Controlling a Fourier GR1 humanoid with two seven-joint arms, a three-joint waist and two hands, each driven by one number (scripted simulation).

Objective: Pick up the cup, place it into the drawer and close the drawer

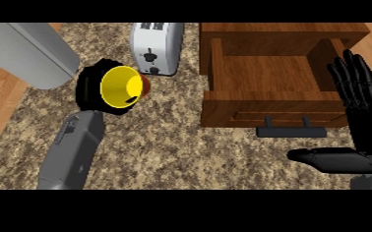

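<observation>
Cup (pixel 120 86) held by left hand (pixel 88 84); drawer (pixel 272 109) open

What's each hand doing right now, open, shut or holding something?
Left hand: shut on the yellow cup.
Right hand: open, holding nothing, at the right edge beside the open drawer.

At centre left, the left hand (pixel 88 86) curls round the yellow cup (pixel 122 84); the drawer (pixel 240 119) stands open at upper right.
</observation>
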